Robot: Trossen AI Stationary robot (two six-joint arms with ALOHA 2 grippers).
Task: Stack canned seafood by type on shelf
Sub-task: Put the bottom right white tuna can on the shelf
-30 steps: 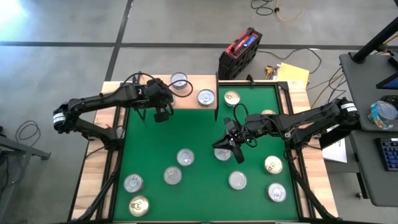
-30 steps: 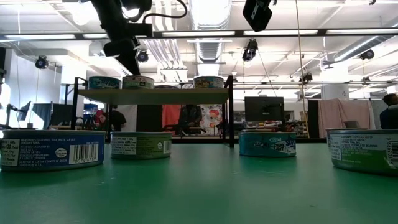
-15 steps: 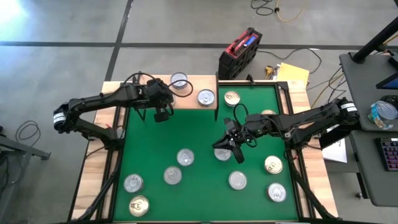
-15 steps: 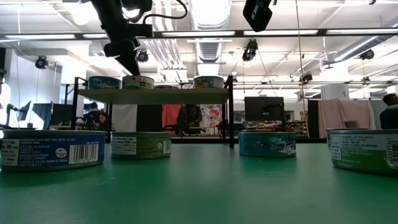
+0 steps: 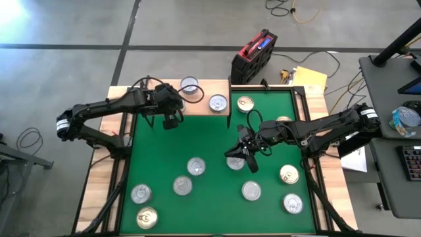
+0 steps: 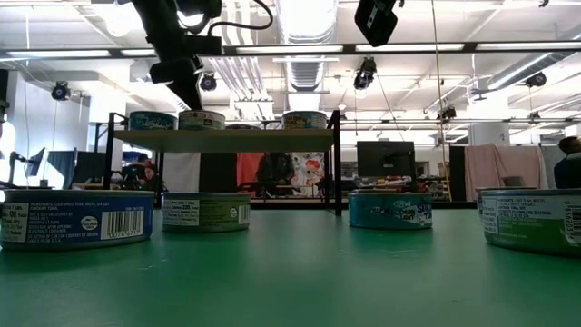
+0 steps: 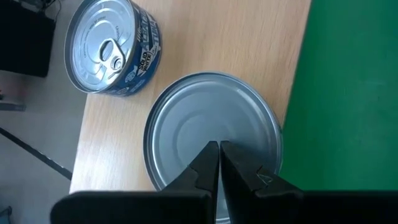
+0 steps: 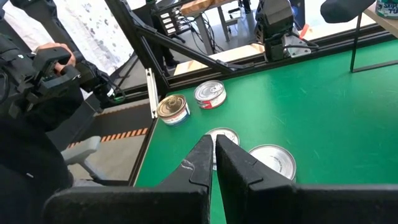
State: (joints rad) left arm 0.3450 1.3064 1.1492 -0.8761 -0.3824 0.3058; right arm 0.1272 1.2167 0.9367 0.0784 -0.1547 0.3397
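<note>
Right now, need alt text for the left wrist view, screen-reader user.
The left gripper, shut, points down at a plain-topped silver tin on the light-wood shelf. A second tin with a pull tab and blue sides stands apart from it on the shelf, and the green mat lies beyond the shelf's edge.

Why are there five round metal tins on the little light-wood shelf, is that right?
Not five. The high view shows three round metal tins on the light-wood shelf; one sits partly under the left end effector.
</note>
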